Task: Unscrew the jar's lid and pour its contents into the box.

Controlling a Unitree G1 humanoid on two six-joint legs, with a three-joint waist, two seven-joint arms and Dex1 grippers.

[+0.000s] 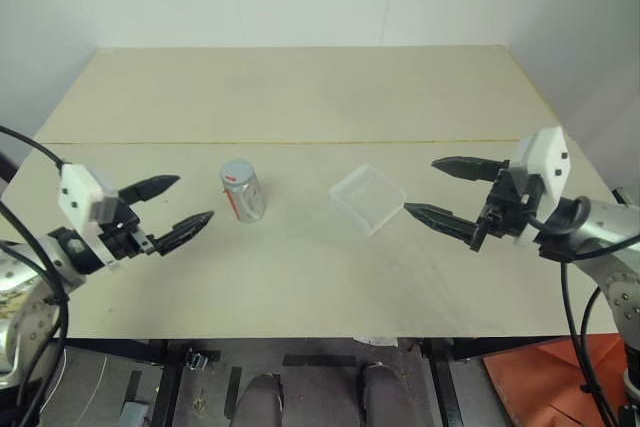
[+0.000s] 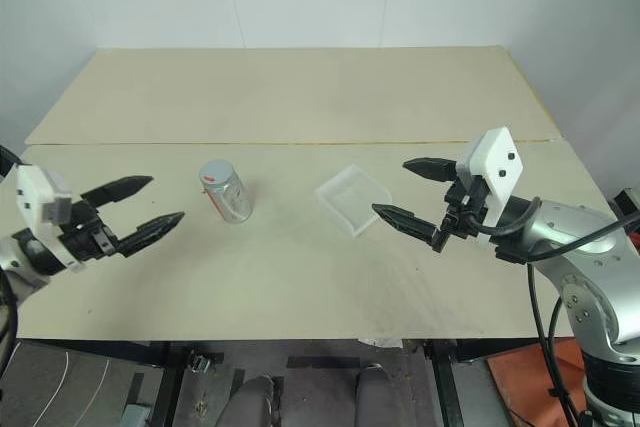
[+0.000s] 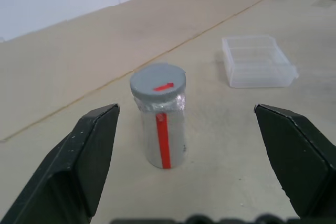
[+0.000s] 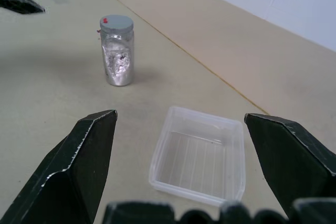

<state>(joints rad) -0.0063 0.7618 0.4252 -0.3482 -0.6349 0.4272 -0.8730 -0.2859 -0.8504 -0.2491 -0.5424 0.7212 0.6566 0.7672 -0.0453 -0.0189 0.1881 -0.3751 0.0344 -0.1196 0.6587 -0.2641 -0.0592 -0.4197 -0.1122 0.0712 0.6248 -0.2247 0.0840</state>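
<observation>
Over the tabletop's [image 1: 300,97] left edge, toward the near corner, the left gripper [image 1: 170,205] hangs level with its two black fingers spread wide and nothing between them, aimed across at the jar. The jar [image 1: 242,191] stands upright on the near half of the tabletop, left of the middle, well apart from those fingertips; its grey lid [image 3: 158,81] is still seated on top, with a red mark on the cap and a red stripe running down the clear side. Something silvery shows through the glass, but I cannot make out the contents themselves. Just right of the middle, near the jar yet not touching it, the clear plastic box [image 1: 367,198] lies flat and open-topped, turned cornerwise to the table's edges. Over the right edge, the right gripper [image 1: 440,190] is also level, its fingers as wide apart as the other's and holding nothing, its tips just beside the box.
</observation>
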